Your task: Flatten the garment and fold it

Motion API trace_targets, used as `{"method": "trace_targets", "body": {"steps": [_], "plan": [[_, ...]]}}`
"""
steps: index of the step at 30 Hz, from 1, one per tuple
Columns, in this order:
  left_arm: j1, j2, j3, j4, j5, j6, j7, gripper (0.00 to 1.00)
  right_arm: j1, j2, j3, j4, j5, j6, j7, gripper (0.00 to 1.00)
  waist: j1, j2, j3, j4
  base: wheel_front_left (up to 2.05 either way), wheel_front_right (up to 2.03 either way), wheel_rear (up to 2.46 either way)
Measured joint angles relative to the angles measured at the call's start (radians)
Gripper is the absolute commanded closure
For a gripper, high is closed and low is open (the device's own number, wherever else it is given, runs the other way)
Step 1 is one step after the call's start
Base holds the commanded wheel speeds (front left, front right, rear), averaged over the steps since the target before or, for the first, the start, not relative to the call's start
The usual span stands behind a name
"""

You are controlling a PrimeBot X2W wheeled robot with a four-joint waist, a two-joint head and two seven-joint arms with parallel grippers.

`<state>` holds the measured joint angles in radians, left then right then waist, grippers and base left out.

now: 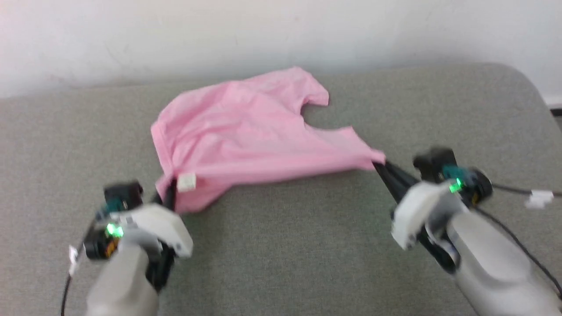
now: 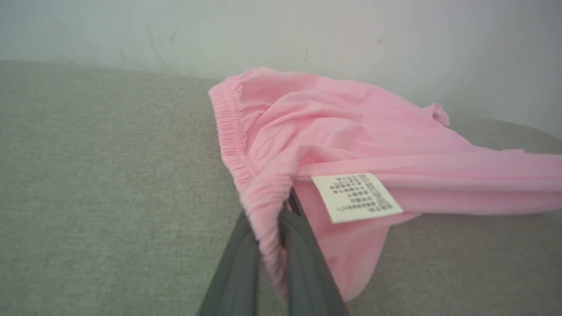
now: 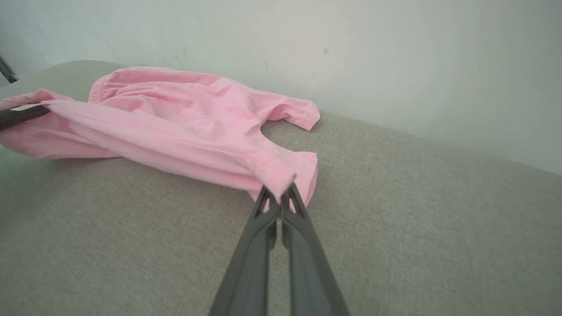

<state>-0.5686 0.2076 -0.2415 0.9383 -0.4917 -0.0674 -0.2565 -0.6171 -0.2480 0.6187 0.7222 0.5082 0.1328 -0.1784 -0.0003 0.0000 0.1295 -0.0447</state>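
Note:
The garment (image 1: 250,131) is a pair of light pink shorts, stretched between my two grippers on a grey cushion (image 1: 281,245). My left gripper (image 1: 170,193) is shut on the gathered waistband (image 2: 232,131) at the near left corner, beside the white label (image 2: 356,196). My right gripper (image 1: 378,164) is shut on a leg hem corner (image 3: 281,180) at the right, pulling it into a taut fold. The far leg (image 1: 314,90) lies loose toward the wall. In the right wrist view the garment (image 3: 184,118) runs left to the other gripper's dark fingers (image 3: 22,115).
A pale wall (image 1: 281,35) rises right behind the cushion's far edge. The cushion's rounded right corner (image 1: 522,83) drops off at the right. Cables (image 1: 518,189) trail from my right wrist.

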Motion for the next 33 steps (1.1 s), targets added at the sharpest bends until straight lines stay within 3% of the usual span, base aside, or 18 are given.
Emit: {"method": "trace_targets", "body": {"steps": [4, 10, 15, 20, 23, 26, 30, 33], "plan": [[0.185, -0.008, -0.014, -0.129, -0.005, 0.014, 0.025, 1.00, 0.186, -0.059, -0.066, -0.150, -0.004, 0.000, 0.073, 1.00, -0.0001, 0.0000, -0.056, 0.001, 0.00, 0.00, 0.00], [0.447, 0.029, -0.026, -0.446, -0.012, 0.093, 0.155, 1.00, 0.479, -0.070, -0.247, -0.465, -0.088, 0.000, 0.249, 1.00, 0.0000, 0.0000, -0.116, -0.007, 0.00, 0.00, 0.00], [0.668, 0.071, -0.035, -0.779, -0.021, 0.186, 0.313, 1.00, 0.748, -0.022, -0.408, -0.772, -0.173, 0.000, 0.432, 1.00, 0.0001, 0.0000, -0.129, -0.008, 0.00, 0.00, 0.00], [0.840, 0.120, -0.019, -1.052, -0.043, 0.266, 0.432, 1.00, 0.930, 0.049, -0.496, -1.021, -0.231, 0.000, 0.583, 1.00, 0.0001, 0.0000, -0.125, -0.001, 0.00, 0.00, 0.00], [0.876, 0.131, -0.006, -1.152, -0.056, 0.285, 0.453, 1.00, 0.925, 0.041, -0.504, -1.099, -0.256, 0.000, 0.635, 1.00, 0.0001, 0.0000, -0.112, -0.003, 0.00, 0.00, 0.00], [0.853, 0.136, 0.002, -1.184, -0.057, 0.288, 0.460, 1.00, 0.839, 0.017, -0.502, -1.101, -0.262, 0.000, 0.653, 1.00, 0.0003, 0.0000, -0.091, -0.003, 0.00, 0.00, 0.00], [0.759, 0.124, 0.013, -1.173, -0.089, 0.263, 0.456, 1.00, 0.641, 0.006, -0.487, -0.997, -0.234, 0.000, 0.651, 1.00, 0.0004, 0.0000, -0.053, 0.005, 0.00, 0.00, 0.00], [0.681, 0.116, 0.023, -1.139, -0.101, 0.251, 0.445, 1.00, 0.455, -0.010, -0.452, -0.851, -0.197, 0.000, 0.650, 1.00, 0.0005, 0.0000, -0.016, 0.010, 0.00, 0.00, 0.00]]}}
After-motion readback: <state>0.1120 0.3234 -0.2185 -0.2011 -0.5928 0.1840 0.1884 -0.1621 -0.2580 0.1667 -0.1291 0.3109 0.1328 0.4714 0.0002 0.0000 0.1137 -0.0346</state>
